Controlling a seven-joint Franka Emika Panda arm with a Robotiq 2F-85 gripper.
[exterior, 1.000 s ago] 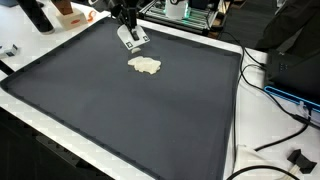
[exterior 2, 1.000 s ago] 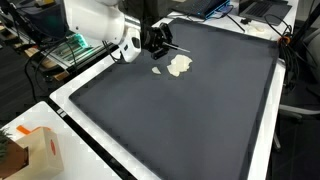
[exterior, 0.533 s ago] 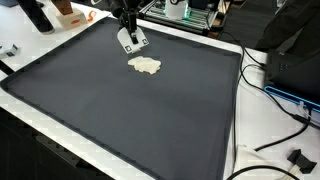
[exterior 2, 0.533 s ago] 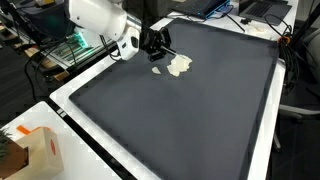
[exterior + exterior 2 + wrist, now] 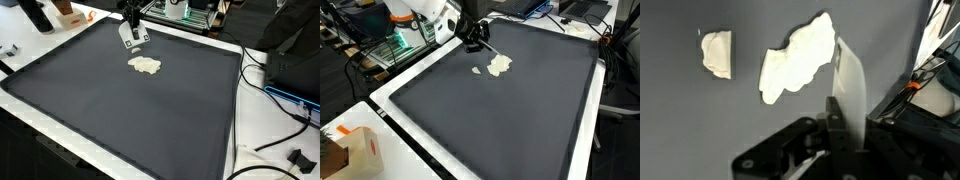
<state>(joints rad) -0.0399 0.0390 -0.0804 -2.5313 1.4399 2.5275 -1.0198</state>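
Dark grey mat (image 5: 150,115) (image 5: 515,120) covers nearly the whole bench (image 5: 40,132) (image 5: 412,150); a white bench rim shows along the mat's edges.

Gripper (image 5: 135,39) (image 5: 480,42) hangs above the mat, close to the edge on the arm's side, and holds a flat white tool. In the wrist view the gripper (image 5: 839,62) comes in from the bottom. Its fingers (image 5: 850,90) are closed on the tool, which shows as one pale strip over the dark housing.

Nearest thing is the large pale scrap (image 5: 146,65) (image 5: 500,66) (image 5: 798,60). It is cream-white, ragged in outline and lies flat on the mat. It sits just in from the arm-side edge and well apart from the other three edges. In the wrist view the tool overlaps its right margin, but both exterior views show the fingers above it and clear of it.

Small pale scrap (image 5: 476,70) (image 5: 716,53) is the same colour. It lies on the mat just beside the large one, with a strip of bare mat between them.

Material of both scraps cannot be told.

Off the mat in an exterior view: a cardboard box (image 5: 355,150) with an orange patch at a bench corner. Also off the mat in an exterior view: black cables (image 5: 272,140) trail over the white rim along one side edge.
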